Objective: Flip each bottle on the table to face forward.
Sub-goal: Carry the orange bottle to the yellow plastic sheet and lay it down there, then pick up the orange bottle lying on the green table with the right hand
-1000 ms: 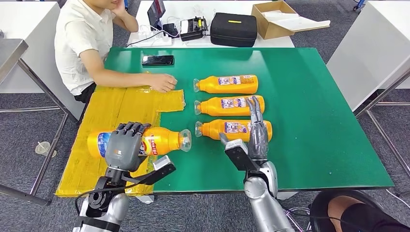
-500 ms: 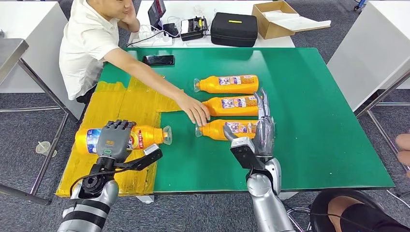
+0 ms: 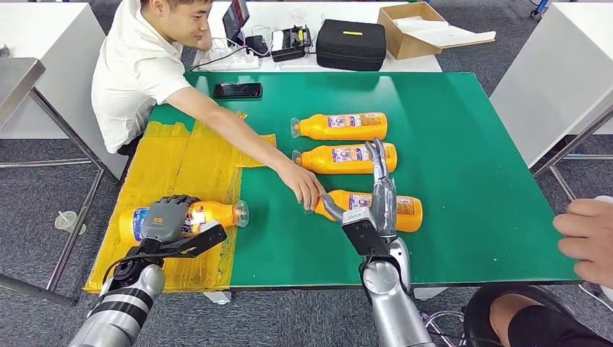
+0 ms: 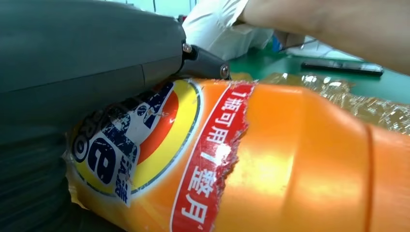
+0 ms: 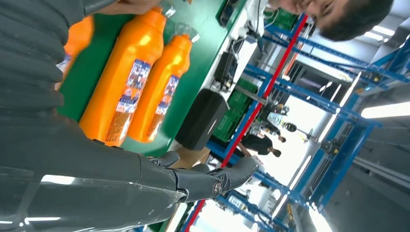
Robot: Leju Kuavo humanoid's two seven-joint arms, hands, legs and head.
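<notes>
Left hand (image 3: 168,219) is clamped over an orange plastic bottle w/ blue-yellow-red label (image 3: 195,217), lying on its side on the yellow taped sheet (image 3: 181,163) at the left of the green worktop (image 3: 470,144), neck pointing toward worktop centre. In the left wrist view the label (image 4: 145,145) reads Chinese characters on a red band, "可用" and "整月" legible; the torn blue lettering is not readable. Grey palm covers the bottle's label end; fingers curl over its top.

Right hand (image 3: 376,202) is raised, fingers apart and extended away from the robot, thumb out to the side, holding nothing. It hovers over the nearest of three orange bottles (image 3: 372,206) lying in a row; contact cannot be told. A person's hand (image 3: 303,189) grips that bottle's neck end. Middle bottle (image 3: 347,157) and far bottle (image 3: 340,126) lie parallel behind it, necks to the left, blue-white labels up; print too small to read.

Another person's hand (image 3: 587,238) sits at the worktop's right edge.
</notes>
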